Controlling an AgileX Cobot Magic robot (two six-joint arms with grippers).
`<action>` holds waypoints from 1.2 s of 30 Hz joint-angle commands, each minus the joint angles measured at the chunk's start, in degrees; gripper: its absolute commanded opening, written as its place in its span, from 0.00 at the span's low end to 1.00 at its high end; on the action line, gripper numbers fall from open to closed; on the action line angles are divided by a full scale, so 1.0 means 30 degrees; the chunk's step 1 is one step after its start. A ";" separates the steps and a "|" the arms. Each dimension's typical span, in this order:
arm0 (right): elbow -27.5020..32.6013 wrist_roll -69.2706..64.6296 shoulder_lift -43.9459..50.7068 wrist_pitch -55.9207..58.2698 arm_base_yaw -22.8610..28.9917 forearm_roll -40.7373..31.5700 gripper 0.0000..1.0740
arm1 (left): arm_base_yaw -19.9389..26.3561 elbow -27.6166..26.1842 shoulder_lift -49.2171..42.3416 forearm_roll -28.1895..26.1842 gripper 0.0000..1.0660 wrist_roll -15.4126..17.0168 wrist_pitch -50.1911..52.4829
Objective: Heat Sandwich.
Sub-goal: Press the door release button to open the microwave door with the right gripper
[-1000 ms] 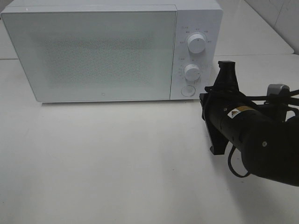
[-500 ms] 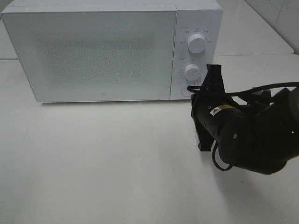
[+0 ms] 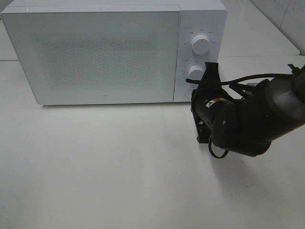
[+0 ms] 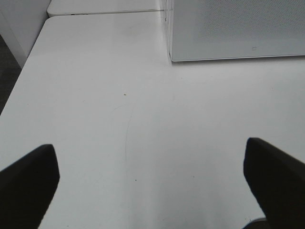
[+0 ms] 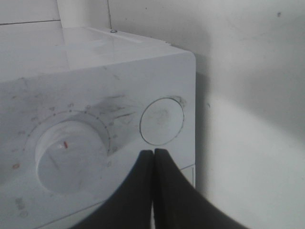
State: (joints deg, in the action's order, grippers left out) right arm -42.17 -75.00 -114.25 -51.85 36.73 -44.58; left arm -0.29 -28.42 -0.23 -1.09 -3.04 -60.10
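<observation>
Since a second ago, my right gripper [image 3: 211, 67] has swung across toward the microwave [image 3: 95, 52] and now sits right up against its control panel. Its two fingers are pressed together with nothing between them.

From the wrist camera, the tips of that right gripper [image 5: 153, 152] point at the panel. The round button [image 5: 162, 121] lies just beyond them and a little to one side, and the lower knob [image 5: 71, 152] is just beside them on the other side. I cannot tell whether the tips touch the panel. From the high camera, the upper knob [image 3: 200, 44] stands farther out past the tips, clear of them.

The microwave's door [image 3: 100, 55] runs off to the side of the right gripper and is shut.

My left gripper [image 4: 148, 145] is spread wide, holding nothing, over the bare white table [image 4: 119, 95], with a corner of the microwave ahead of it.

As for the sandwich, none of my views shows it, so I cannot tell where it is.
</observation>
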 commanded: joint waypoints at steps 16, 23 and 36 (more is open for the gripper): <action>-0.2540 0.0477 -0.2215 0.1108 -0.1070 0.0840 0.00 | -0.0019 0.0057 -0.0363 0.0076 0.92 0.0038 0.0229; -0.3094 0.0516 -0.2712 0.0955 -0.1337 0.1031 0.00 | -0.0019 0.0057 -0.0363 0.0076 0.92 0.0038 0.0229; -0.3094 0.0974 -0.2712 -0.0707 -0.1356 0.0879 0.00 | -0.0019 0.0057 -0.0363 0.0076 0.92 0.0038 0.0229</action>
State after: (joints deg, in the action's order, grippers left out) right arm -50.94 -73.40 -122.67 -51.22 33.06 -42.06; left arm -0.29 -28.42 -0.23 -1.09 -3.04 -60.10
